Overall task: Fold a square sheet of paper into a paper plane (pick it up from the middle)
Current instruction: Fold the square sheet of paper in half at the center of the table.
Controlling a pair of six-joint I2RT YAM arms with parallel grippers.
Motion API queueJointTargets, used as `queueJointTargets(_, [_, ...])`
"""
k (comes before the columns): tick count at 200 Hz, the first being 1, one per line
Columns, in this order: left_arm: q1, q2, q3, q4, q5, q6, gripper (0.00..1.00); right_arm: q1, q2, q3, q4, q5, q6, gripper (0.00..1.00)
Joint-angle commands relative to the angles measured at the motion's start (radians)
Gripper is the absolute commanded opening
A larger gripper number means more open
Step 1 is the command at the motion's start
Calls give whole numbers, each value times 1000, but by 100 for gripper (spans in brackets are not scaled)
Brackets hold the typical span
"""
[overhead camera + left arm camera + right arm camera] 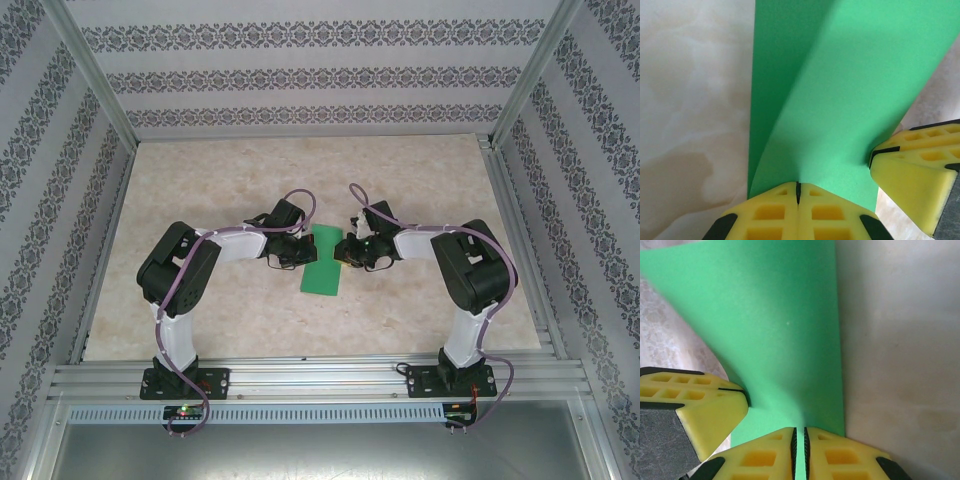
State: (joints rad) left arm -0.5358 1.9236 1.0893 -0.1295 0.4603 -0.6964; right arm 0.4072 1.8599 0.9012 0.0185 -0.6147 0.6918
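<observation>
Item: square sheet of paper [322, 260], folded strip, mid-table [250, 190]; long axis ran away from bases. Your left gripper [798, 192] pinched left long edge, your right gripper [800, 432] was part open at the right edge. Only the left clamped tight on paper, both equally near.

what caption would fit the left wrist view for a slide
Left claw shut on the near edge of the green sheet of paper, over the pale marbled table.

My left arm [178, 335] and right arm [462, 335] share white links, black joint housings and black base plates [185, 383]. Lilac cables [301, 191] loop along both. My fingers [770, 217] are yellow, pocketed with square holes, black-edged.
</observation>
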Motion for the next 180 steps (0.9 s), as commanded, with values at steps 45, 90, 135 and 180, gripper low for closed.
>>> queueJointTargets(45, [-14, 41, -83, -108, -60, 31, 0, -30, -63, 76, -22, -83, -2, 16])
queueJointTargets(90, [-13, 27, -89, -116, -69, 39, 0, -55, 28, 145, -37, -96, -11, 16])
queueJointTargets(135, [-13, 28, -87, -123, -69, 49, 0, -63, 81, 136, -69, -53, -45, 16])
queueJointTargets(180, [-13, 25, -80, -136, -71, 55, 0, -66, 116, 124, -103, -3, -55, 16])
